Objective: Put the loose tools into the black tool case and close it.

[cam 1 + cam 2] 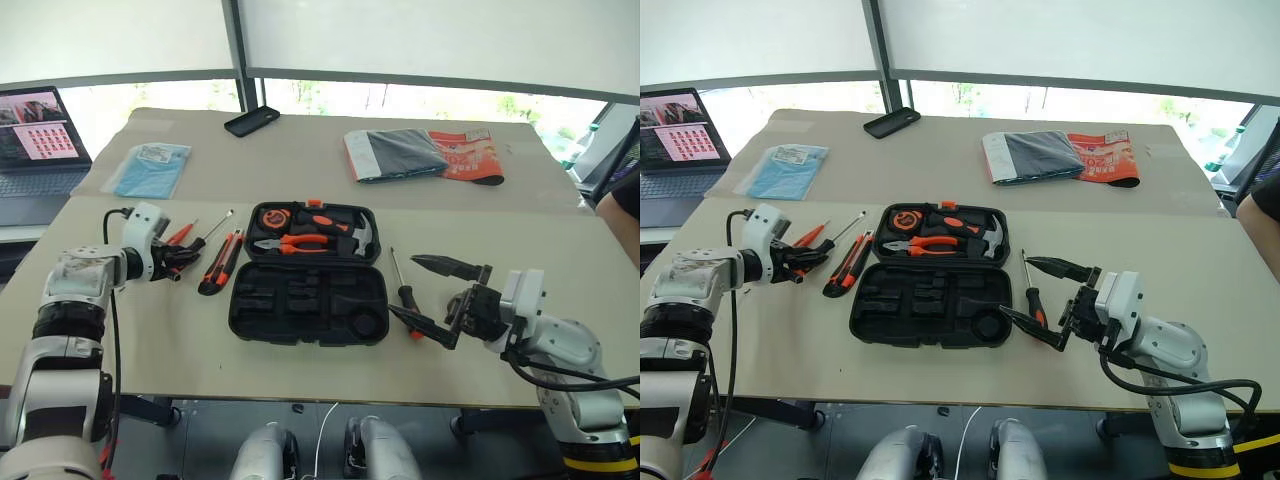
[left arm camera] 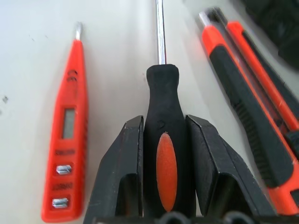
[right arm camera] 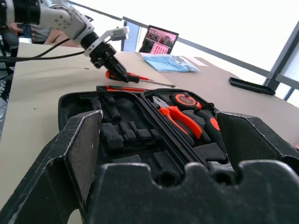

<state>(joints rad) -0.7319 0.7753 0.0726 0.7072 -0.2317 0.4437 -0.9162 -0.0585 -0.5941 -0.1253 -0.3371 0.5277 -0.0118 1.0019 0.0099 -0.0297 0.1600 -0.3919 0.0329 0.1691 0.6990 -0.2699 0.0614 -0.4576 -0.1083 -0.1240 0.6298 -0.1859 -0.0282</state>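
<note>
The left gripper has its two black fingers pressed against either side of a black-handled screwdriver with an orange oval inset, pinching the handle while the steel shaft runs forward along the bench. Just beside it on one side lies a slim all-orange screwdriver with a small window in its body, flat on the bench and apart from the fingers; on the other side lies an orange-and-black utility knife, roughly parallel to the held handle. In the head views the knife sits between the left gripper and the black tool case, which lies open in the middle of the bench with its two halves flat. The far half holds orange-handled pliers, a hammer and a tape measure; the near half shows bare shaped recesses. To the right of the case a third screwdriver lies on the bench, its shaft pointing away from the robot. The right gripper hovers near it with its fingers spread wide, holding nothing. Farther back lie a flat black phone, a blue packet and a grey and orange booklet, with a laptop at the far left.
</note>
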